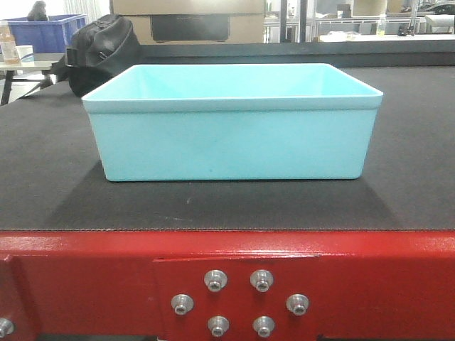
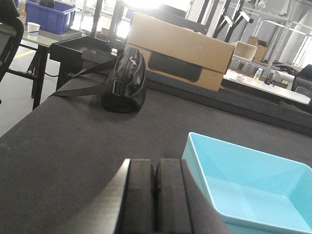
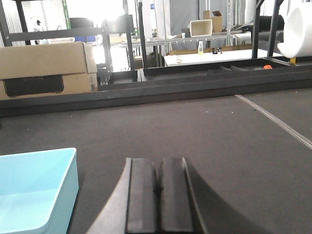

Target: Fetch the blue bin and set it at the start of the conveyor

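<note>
The blue bin (image 1: 233,124), a light turquoise tub, stands empty and upright on the black belt of the conveyor start (image 1: 227,206), just behind the red frame (image 1: 227,277) with its silver bolts. Neither gripper shows in the front view. In the left wrist view my left gripper (image 2: 156,163) is shut with nothing in it, just left of the blue bin (image 2: 243,185) and apart from its rim. My right gripper (image 3: 157,162) is shut too and empty, to the right of the blue bin (image 3: 34,190), with a strip of belt between them.
A black bag (image 2: 125,83) lies on the belt behind the bin at the left. Cardboard boxes (image 2: 180,53) stand beyond the belt's far edge. A dark blue crate (image 1: 44,32) sits on a side table at the far left.
</note>
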